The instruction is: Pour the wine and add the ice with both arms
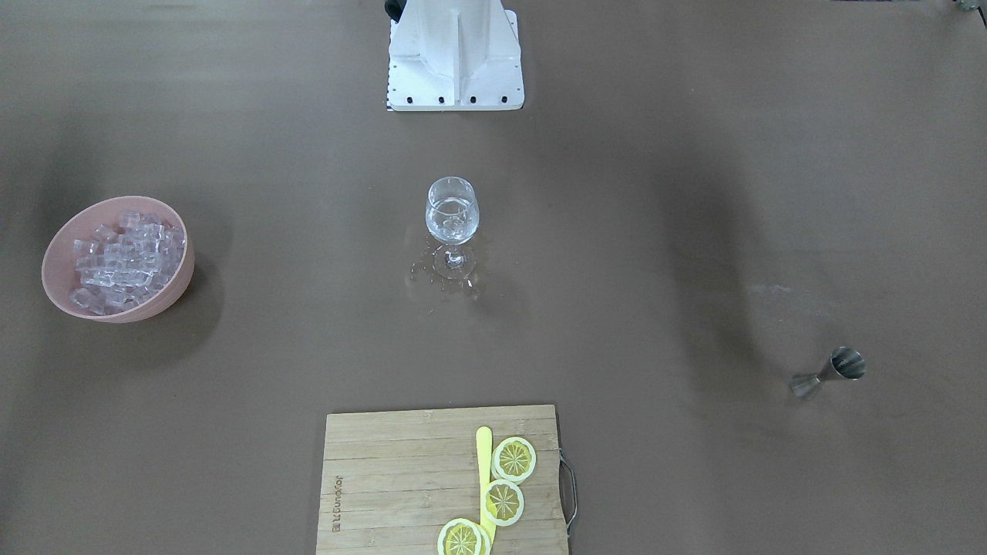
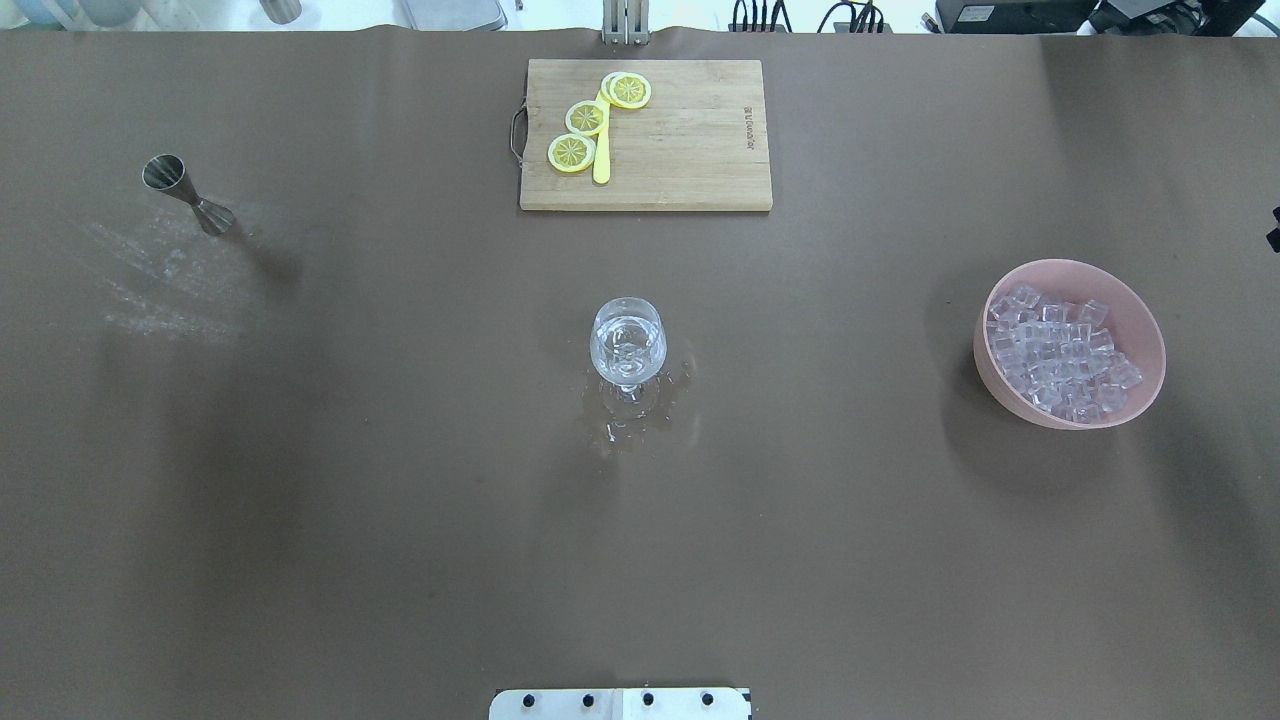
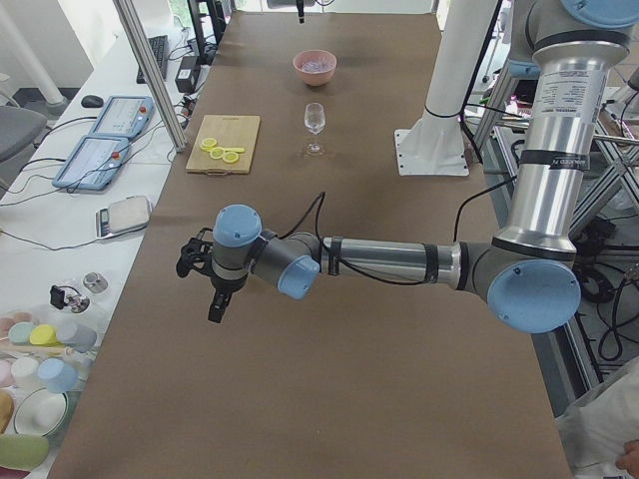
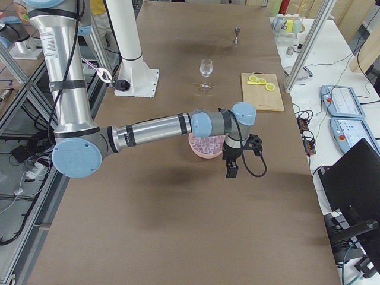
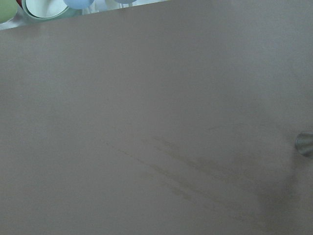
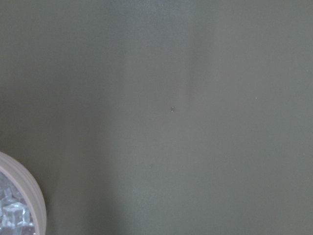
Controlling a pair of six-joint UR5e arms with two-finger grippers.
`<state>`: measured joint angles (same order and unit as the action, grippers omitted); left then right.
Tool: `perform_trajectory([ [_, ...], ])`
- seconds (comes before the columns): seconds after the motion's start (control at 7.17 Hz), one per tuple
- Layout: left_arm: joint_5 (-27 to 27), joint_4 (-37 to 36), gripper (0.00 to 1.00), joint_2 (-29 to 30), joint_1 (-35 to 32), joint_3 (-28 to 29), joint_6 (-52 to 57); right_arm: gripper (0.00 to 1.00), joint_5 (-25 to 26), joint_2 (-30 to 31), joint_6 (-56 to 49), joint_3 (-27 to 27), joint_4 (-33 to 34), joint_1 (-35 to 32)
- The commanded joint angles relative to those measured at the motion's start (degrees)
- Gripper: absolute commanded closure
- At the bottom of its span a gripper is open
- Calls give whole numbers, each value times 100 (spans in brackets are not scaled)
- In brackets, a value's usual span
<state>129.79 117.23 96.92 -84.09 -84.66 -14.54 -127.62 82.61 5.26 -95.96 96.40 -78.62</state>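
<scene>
Both arms stood clear of the work area. The left gripper [image 3: 216, 309] hung over the worktop's left end and the right gripper [image 4: 230, 171] over its right end, just past the bowl [image 1: 173, 289]. I could not tell whether either was released or clenched.

The glass [image 1: 453, 216] stood mid-worktop and held the wine [image 2: 627, 345], possibly with a cube or two. A puddle [image 2: 640, 415] lay around its foot. The ice [image 1: 123, 258] filled the bowl near the right edge. The jigger [image 1: 829, 372] stood toward the far left corner.

I judged pouring done. The next move called for the right arm to fetch ice.
</scene>
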Motion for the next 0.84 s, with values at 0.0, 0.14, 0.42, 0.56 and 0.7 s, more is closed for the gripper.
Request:
perform_trajectory([
  [0.0, -15, 2, 2, 11, 7, 37, 21, 0, 9, -16, 36, 42, -112, -4],
  [0.14, -15, 11, 2, -15, 7, 2, 12, 0, 9, -42, 45, 94, -112, -4],
  [0.42, 12, 37, 2, -33, 7, -25, 12, 0, 0, -69, 36, 69, -112, 4],
  [0.56, 29, 37, 2, -24, 7, -42, 3, 0, 0, -26, 36, 60, -112, -4],
  [0.7, 38, 37, 2, -6, 7, -33, -5, 0, 0, 10, 36, 42, -112, 4],
])
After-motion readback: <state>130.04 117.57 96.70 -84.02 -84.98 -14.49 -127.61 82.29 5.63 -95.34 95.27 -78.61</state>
